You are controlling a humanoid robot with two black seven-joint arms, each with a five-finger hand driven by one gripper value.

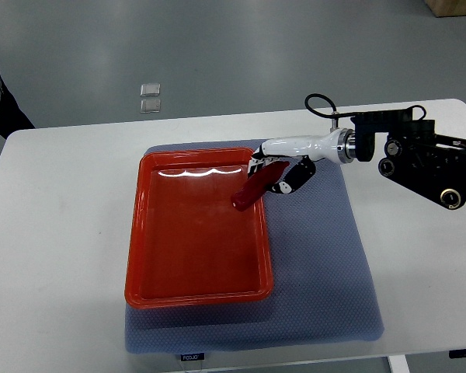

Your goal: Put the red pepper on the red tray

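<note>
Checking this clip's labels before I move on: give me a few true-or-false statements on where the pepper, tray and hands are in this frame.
1. The right hand grips the red pepper. True.
2. The pepper lies flat on the tray floor, released. False: it is tilted and held, with its lower end over the red tray near the right rim.
3. The tray sits on a blue-grey mat. True.
4. The left hand steadies the tray. False: no left arm shows.
5. The tray already holds another vegetable. False: nothing else lies in it.
</note>
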